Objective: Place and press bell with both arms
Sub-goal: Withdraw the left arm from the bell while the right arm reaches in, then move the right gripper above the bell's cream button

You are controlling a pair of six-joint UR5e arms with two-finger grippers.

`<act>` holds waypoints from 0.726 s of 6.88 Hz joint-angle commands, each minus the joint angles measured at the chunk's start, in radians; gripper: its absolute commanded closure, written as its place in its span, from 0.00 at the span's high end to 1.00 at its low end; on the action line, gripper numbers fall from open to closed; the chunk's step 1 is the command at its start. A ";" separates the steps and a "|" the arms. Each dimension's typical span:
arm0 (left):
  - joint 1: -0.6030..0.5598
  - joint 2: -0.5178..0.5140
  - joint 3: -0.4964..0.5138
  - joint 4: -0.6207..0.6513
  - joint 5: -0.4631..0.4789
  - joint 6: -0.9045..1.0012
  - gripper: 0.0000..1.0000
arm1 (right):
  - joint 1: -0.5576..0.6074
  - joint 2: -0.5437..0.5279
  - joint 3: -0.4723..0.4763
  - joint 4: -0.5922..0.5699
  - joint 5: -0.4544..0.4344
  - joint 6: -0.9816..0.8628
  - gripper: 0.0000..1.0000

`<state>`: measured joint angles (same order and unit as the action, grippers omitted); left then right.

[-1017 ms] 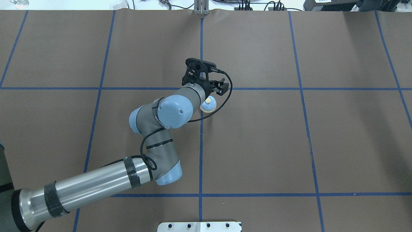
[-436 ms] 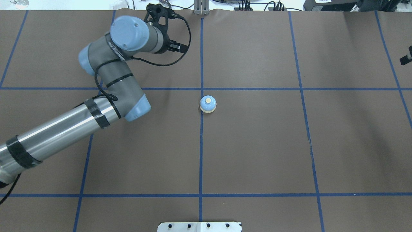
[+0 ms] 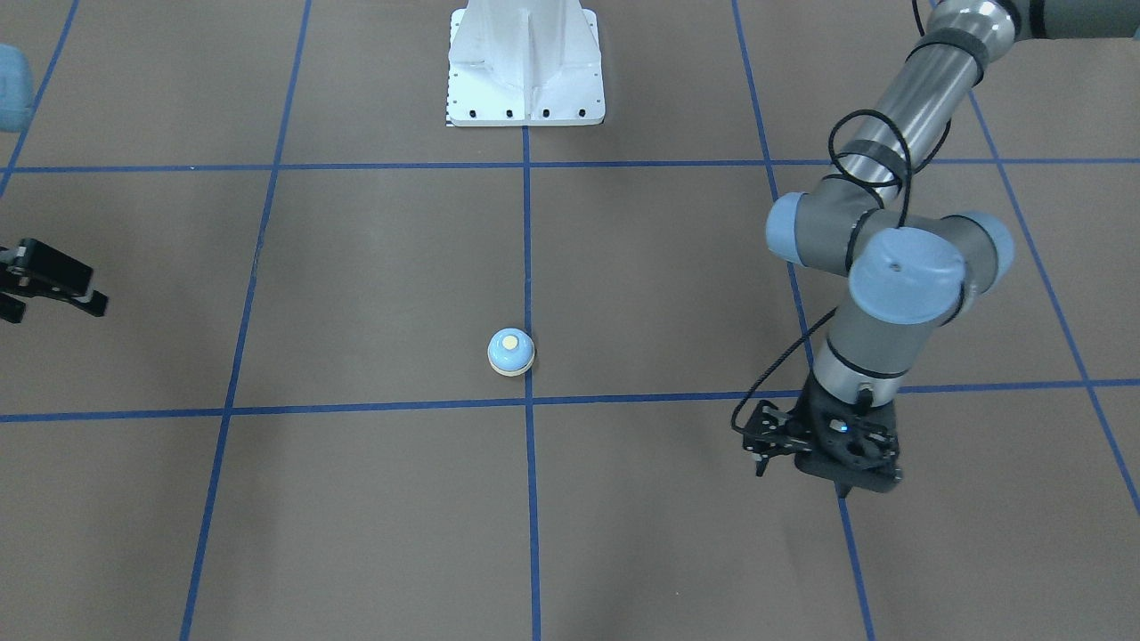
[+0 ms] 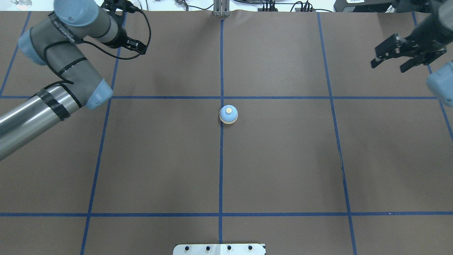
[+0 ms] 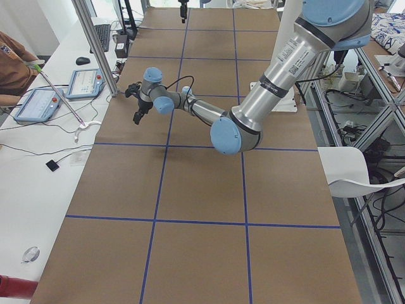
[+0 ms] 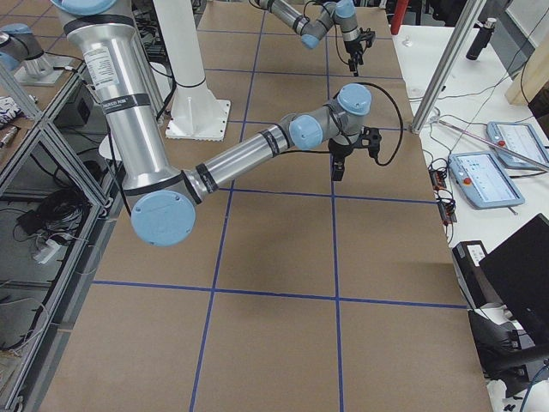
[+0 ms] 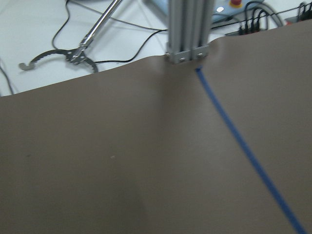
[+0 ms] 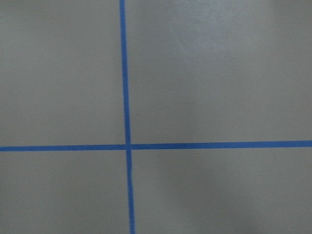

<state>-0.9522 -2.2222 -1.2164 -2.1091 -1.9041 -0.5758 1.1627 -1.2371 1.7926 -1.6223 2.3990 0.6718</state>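
The bell [image 4: 228, 114] stands upright and alone near the middle of the brown table, just right of the centre blue line; it also shows in the front-facing view [image 3: 511, 352]. My left gripper [image 4: 136, 46] hangs far off at the back left, open and empty, and shows in the front-facing view [image 3: 773, 442]. My right gripper [image 4: 390, 61] is at the far right, open and empty, well away from the bell; in the front-facing view [image 3: 49, 298] it is at the left edge. Neither wrist view shows the bell or the fingers.
The white pedestal [image 3: 525, 67] stands at the robot's side of the table. An aluminium post [image 7: 187, 29] rises at the table's far edge. Tablets and cables [image 5: 60, 92] lie on the white bench beyond it. Blue tape lines [image 8: 126, 146] grid the brown cover.
My left arm has drawn back from the bell, leaving it on the table, and swung to the back left. My right gripper has come into view from the right edge.
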 commanded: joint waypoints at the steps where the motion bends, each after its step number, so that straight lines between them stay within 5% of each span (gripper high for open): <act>1: -0.121 0.143 -0.047 0.011 -0.116 0.167 1.00 | -0.182 0.124 -0.030 0.001 -0.166 0.182 1.00; 3: -0.190 0.223 -0.060 0.008 -0.139 0.294 1.00 | -0.292 0.212 -0.051 0.001 -0.263 0.363 0.98; 4: -0.209 0.254 -0.069 0.008 -0.141 0.336 1.00 | -0.338 0.264 -0.082 0.001 -0.299 0.421 0.61; 5: -0.217 0.257 -0.069 0.008 -0.141 0.350 1.00 | -0.363 0.303 -0.105 0.001 -0.300 0.463 0.01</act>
<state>-1.1521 -1.9833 -1.2812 -2.1014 -2.0426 -0.2591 0.8410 -0.9869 1.7165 -1.6214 2.1179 1.0717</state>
